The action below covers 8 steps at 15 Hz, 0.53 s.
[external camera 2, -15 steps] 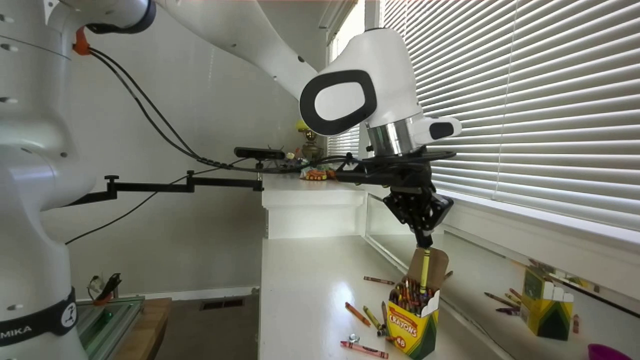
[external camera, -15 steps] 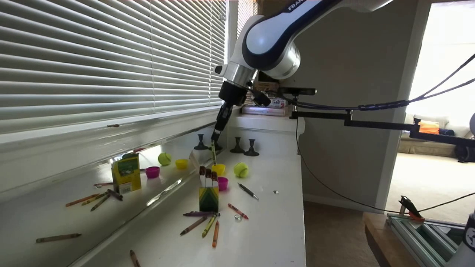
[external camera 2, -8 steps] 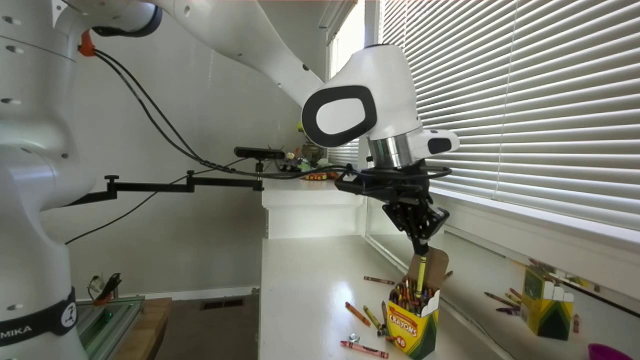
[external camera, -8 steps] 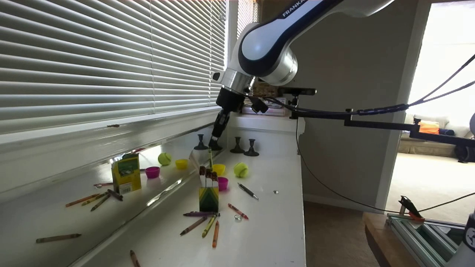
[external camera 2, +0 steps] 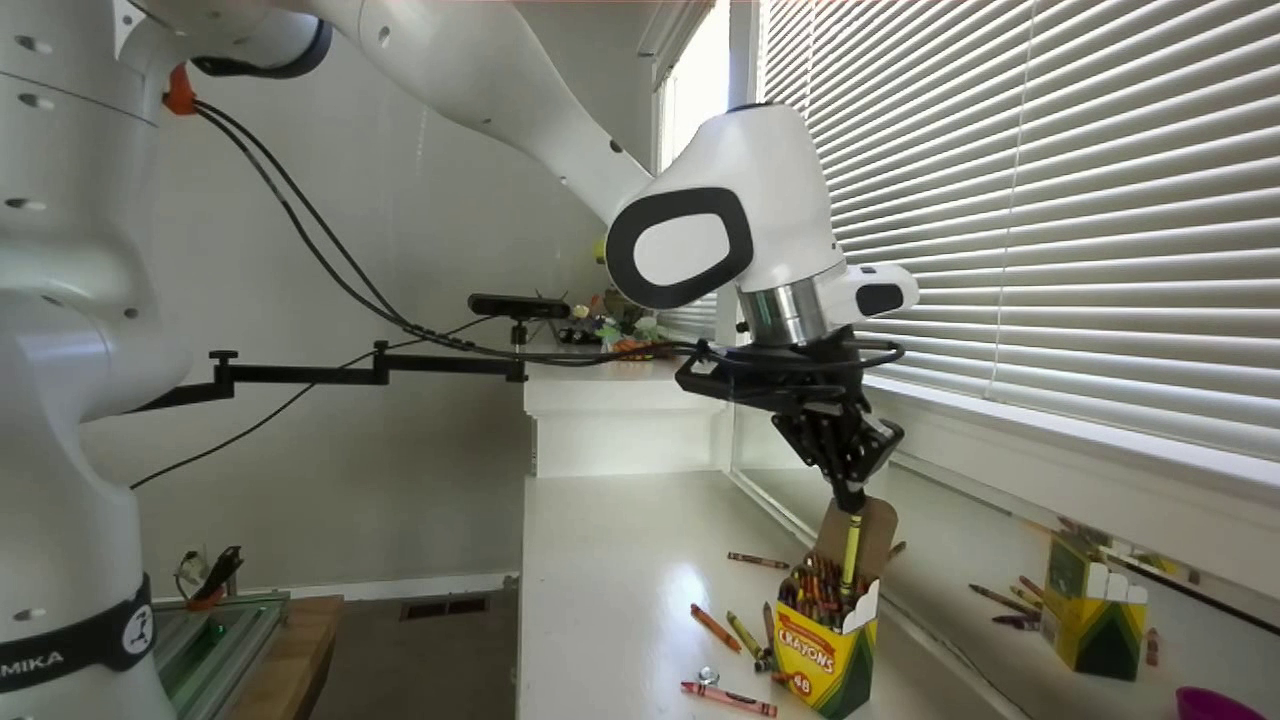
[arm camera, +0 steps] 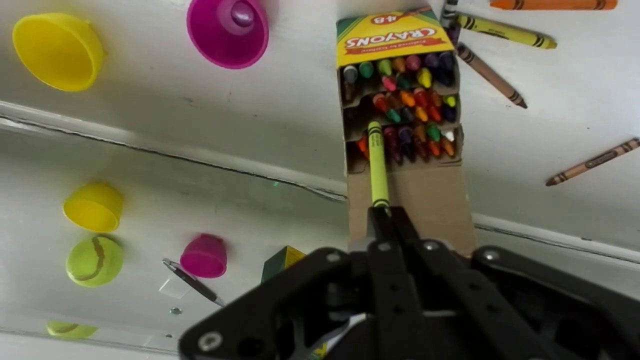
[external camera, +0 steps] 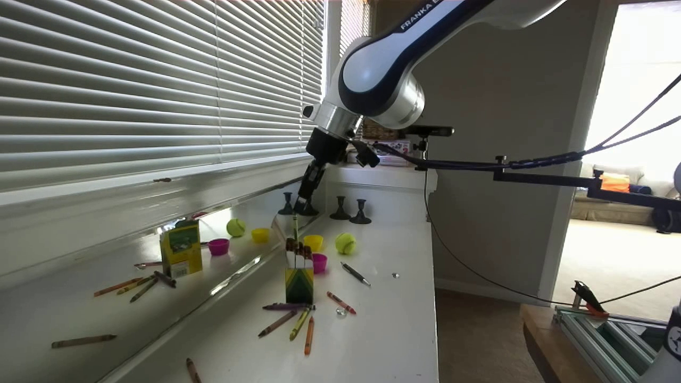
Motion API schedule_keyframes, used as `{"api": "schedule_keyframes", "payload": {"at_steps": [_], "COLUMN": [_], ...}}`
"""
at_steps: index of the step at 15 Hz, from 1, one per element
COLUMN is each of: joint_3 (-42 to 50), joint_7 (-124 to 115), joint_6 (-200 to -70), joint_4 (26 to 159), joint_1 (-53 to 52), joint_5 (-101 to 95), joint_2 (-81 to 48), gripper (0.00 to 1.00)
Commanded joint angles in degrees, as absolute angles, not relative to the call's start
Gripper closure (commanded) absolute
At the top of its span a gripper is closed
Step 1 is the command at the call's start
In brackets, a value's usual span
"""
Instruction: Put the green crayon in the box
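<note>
Wrist view: black jaws are gripping one end of the green crayon [arm camera: 378, 165], which is extending straight out ahead of them, its free end appearing over the open top of the box [arm camera: 392, 42]. This yellow-and-green carton is holding packed crayons [arm camera: 421, 97] in three stepped rows. The free end is showing around the line between the middle and rear rows; just beside it, toward the left of this view, a dark slot [arm camera: 356, 119] is showing.

In an exterior view, the green crayon [external camera 2: 852, 548] is hanging directly below the jaws, its long axis nearly upright, in front of the raised brown lid [external camera 2: 880, 535]. The box is standing on the white desk [external camera 2: 620, 600]. This view is not making clear whether the crayon's lower end is dipping between its neighbours.

In an exterior view, the green crayon [external camera: 296, 227] is also pointing nearly straight down from the jaws, the box's stepped side hiding its lower end. Success is probably depending on a push along that axis, with the lower end meeting a slot rather than another crayon's tip.
</note>
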State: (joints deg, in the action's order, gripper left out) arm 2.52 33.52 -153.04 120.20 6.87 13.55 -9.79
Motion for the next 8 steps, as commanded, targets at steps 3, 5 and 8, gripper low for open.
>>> {"api": "schedule_keyframes", "payload": {"at_steps": [3,5,8], "joint_3": [1.6,1.5,1.7], "joint_7": [32.5,32.5,32.5], "joint_6": [-153.2,-153.2,-154.2], "joint_4": [120.9,120.9,120.7], "joint_1": [8.1,8.2,8.2], "joint_5": [13.3,13.2,12.9], "joint_2": [-10.1,-9.9,-10.6], "gripper": [0.99,0.99,0.99]}}
